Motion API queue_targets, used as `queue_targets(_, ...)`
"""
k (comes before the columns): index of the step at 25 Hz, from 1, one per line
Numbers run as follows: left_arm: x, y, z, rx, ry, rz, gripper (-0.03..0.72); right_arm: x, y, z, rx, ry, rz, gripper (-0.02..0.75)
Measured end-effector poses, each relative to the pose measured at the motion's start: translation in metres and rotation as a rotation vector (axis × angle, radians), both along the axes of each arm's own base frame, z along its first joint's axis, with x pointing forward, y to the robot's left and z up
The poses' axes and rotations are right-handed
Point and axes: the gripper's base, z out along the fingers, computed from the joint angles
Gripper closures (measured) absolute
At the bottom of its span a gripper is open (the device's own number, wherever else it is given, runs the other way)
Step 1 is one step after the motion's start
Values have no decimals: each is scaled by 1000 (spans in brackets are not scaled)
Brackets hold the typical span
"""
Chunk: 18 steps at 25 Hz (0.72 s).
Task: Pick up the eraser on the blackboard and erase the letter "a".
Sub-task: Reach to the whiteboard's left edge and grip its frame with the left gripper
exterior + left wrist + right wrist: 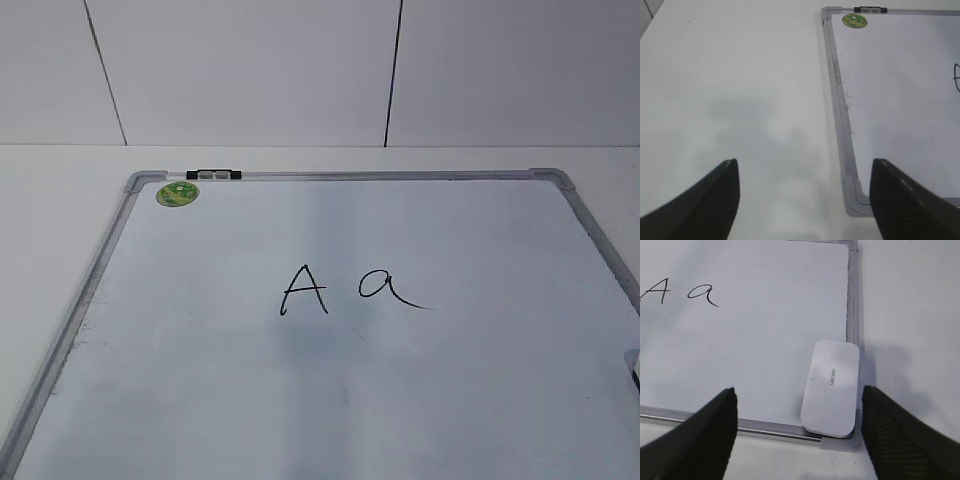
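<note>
From the exterior view we look down at a slant on a large white dry-erase blackboard (480,400) with a grey metal frame, lying flat on a pale table (50,230). A black marker capital "A" (304,290) and the small lowercase letter "a" (390,287) with a trailing tail sit side by side near the middle, with bare board all around them. A round green sticker (177,194) and a black-and-white clip (214,175) mark the far left corner.

In the left wrist view, our left gripper (805,200) hangs wide open and empty over bare table beside the board's left edge.

Only the right wrist view fully shows the flat white rounded eraser (831,388), resting in the board's near right corner, touching the frame. Our right gripper (800,435) hovers above it, spread wide, holding nothing.
</note>
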Motion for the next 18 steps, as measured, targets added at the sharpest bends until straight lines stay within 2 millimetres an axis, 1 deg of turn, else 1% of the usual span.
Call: queue_targets(18, 0, 0, 0, 0, 0, 0, 96, 0, 0, 0, 0, 0, 0, 146)
